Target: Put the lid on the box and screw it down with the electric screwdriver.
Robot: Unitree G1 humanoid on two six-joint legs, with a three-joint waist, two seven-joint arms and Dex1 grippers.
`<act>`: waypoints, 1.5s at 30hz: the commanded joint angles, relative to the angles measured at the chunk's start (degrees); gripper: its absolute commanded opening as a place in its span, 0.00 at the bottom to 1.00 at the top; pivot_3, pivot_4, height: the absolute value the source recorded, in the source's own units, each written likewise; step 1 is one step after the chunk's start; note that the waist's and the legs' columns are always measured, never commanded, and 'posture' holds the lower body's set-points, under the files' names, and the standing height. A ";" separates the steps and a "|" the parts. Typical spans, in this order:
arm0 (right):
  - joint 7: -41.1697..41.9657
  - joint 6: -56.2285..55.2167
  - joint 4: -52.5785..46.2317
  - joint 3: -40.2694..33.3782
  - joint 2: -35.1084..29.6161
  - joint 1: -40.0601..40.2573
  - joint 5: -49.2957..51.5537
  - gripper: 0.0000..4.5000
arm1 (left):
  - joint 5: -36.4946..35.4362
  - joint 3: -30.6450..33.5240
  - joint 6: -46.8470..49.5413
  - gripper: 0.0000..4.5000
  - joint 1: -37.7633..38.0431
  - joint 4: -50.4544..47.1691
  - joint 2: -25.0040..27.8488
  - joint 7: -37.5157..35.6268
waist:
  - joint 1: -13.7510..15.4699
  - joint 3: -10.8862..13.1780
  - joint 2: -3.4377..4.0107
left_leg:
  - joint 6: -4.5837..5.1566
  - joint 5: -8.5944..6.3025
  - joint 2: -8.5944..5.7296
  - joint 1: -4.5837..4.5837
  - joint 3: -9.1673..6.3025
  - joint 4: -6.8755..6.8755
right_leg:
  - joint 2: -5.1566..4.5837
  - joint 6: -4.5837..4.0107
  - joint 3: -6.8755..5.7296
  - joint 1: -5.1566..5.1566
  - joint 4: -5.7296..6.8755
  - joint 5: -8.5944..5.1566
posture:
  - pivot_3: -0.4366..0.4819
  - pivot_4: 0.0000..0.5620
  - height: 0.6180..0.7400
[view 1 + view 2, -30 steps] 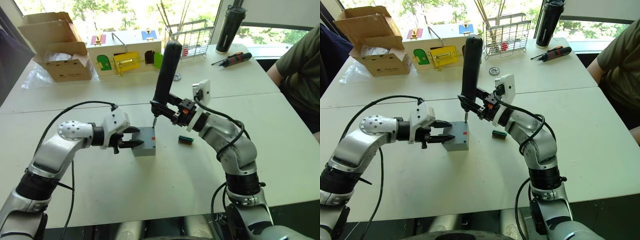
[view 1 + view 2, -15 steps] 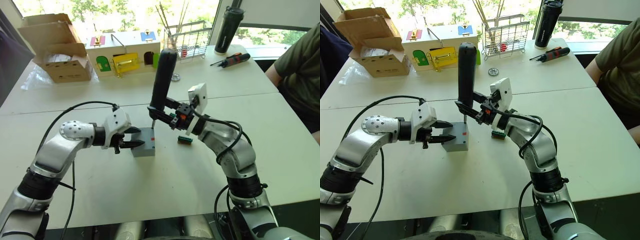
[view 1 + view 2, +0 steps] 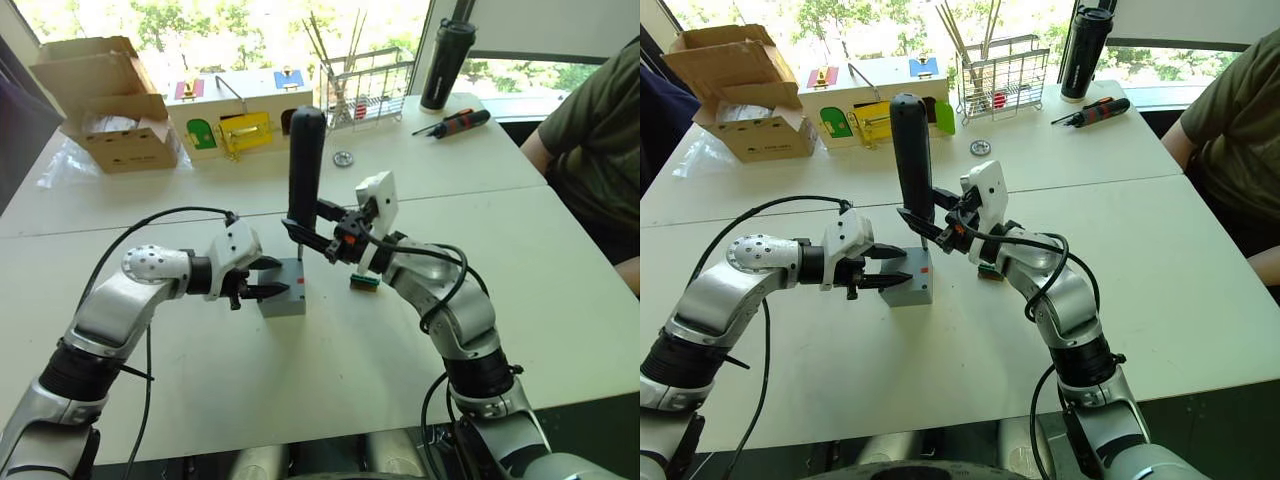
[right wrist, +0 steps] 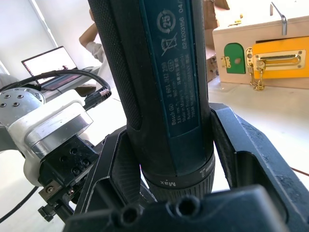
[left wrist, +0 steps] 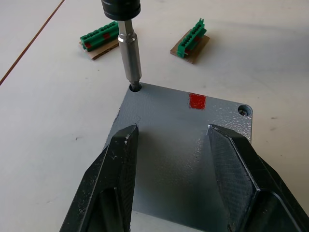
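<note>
At the lid (image 5: 183, 154) corner, the electric screwdriver (image 3: 304, 165) bit stands.

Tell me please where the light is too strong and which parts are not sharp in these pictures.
Eye views: the windows behind the wooden box are partly blown out white. Left wrist view: the lid is sharp, with soft even light. Right wrist view: the electric screwdriver is sharp, the background fairly sharp too, but washed out on the left.
</note>
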 commanded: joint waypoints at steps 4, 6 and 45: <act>-0.48 1.91 4.16 4.93 0.43 2.77 -2.70 0.41 | 1.11 -0.31 -0.13 0.51 -0.04 0.96 -0.17 -0.10 | -0.06 -0.26 0.01 | 0.00 0.00 0.02 0.00 0.00 -0.02 | 0.02 0.00 0.00 0.05 -0.19 0.00 | 0.48 0.27 1.00; -0.78 2.19 4.50 5.03 0.72 2.60 -3.04 0.41 | 1.22 -0.31 -0.16 0.51 0.01 1.08 -0.28 -0.08 | -0.06 -0.38 0.02 | -0.01 0.00 0.03 0.00 0.00 -0.02 | 0.03 0.00 0.00 0.07 -0.26 0.00 | 0.48 0.27 1.00; -3.21 1.71 7.31 4.86 1.88 5.78 -4.40 0.41 | 2.54 -1.44 -0.96 0.51 2.86 1.05 -0.88 0.46 | -0.01 -1.59 0.16 | 0.04 -0.03 0.05 0.06 -0.03 -0.24 | 0.02 0.00 0.08 0.21 -0.64 0.00 | 0.48 0.27 1.00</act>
